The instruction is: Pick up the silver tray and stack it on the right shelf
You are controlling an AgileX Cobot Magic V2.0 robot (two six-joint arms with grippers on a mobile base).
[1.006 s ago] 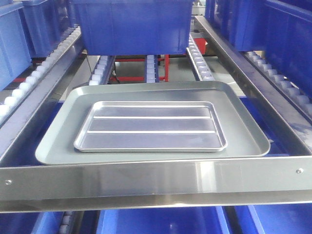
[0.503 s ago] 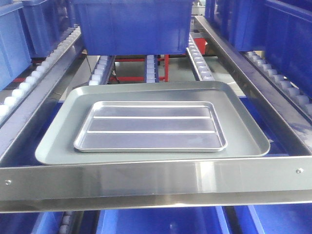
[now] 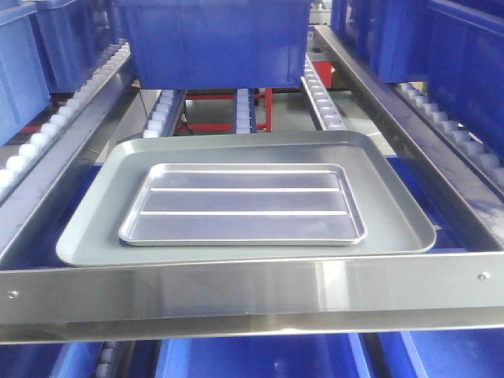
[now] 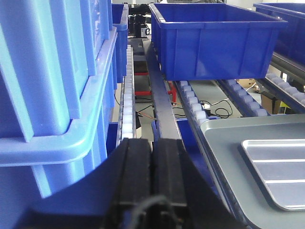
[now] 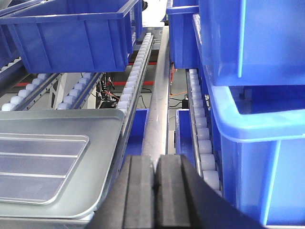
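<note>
The silver tray (image 3: 244,206), shiny with two long ribs, lies flat inside a larger dull grey tray (image 3: 90,232). Both rest on the middle shelf, a roller rack behind a broad shiny front bar (image 3: 252,287) with screws. My left gripper (image 4: 152,143) is shut with nothing in it, to the left of the grey tray (image 4: 224,143) and well apart from the silver tray (image 4: 281,171). My right gripper (image 5: 156,160) is also shut on nothing, to the right of the grey tray (image 5: 97,143) and silver tray (image 5: 38,167). Neither gripper shows in the front view.
A blue bin (image 3: 213,39) stands on the rollers just behind the trays. Stacked blue bins (image 4: 47,71) crowd the left arm's left side, and more blue bins (image 5: 257,95) crowd the right arm's right side. Steel rails (image 5: 159,95) and white rollers (image 5: 138,71) run alongside.
</note>
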